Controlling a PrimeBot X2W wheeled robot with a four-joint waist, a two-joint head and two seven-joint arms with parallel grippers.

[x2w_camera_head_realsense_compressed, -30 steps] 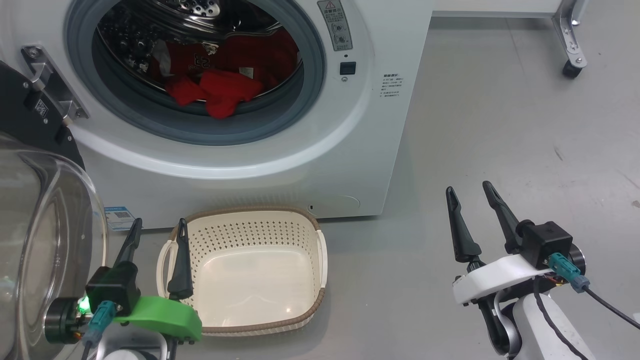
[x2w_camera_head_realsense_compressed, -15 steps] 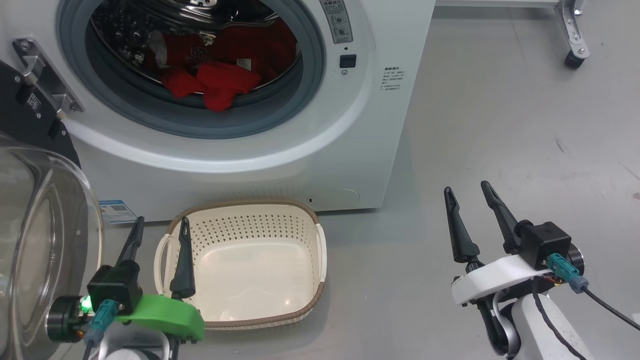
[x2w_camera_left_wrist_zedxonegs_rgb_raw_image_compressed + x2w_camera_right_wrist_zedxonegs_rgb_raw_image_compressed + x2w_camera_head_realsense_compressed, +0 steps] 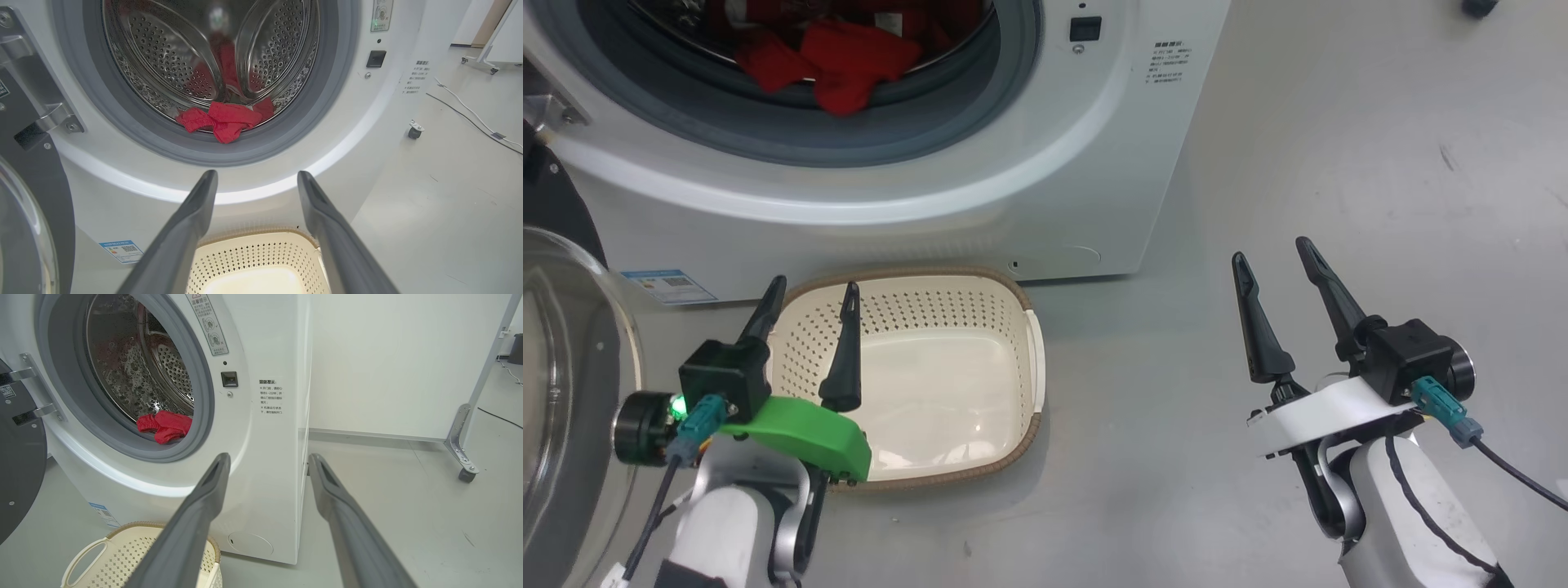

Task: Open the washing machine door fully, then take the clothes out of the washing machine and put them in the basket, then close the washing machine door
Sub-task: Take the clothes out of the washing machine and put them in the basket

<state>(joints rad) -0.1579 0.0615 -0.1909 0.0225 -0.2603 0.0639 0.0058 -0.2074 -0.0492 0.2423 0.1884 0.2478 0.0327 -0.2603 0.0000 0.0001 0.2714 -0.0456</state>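
The white washing machine (image 3: 1013, 163) stands with its door (image 3: 564, 384) swung open at the left, glass bowl bulging toward me. Red clothes (image 3: 837, 53) lie at the drum's front lip, over the grey ring; they also show as clothes (image 3: 222, 120) and clothes (image 3: 165, 426). The cream basket (image 3: 1033, 351) sits empty on the floor in front of the machine. My left gripper (image 3: 809, 290) hovers open over the basket's left side, with nothing between its fingers. My right gripper (image 3: 1270, 249) hangs open over bare floor to the right of the machine.
Grey floor (image 3: 1339, 163) stretches to the right of the machine. A metal frame leg on a caster (image 3: 463, 465) stands at the far right, with a white wall (image 3: 388, 355) behind. A cable (image 3: 470, 118) lies on the floor.
The head camera has tilted down, so the machine and basket have slid up the picture. Both arms have risen slightly in the view; both grippers stay open.
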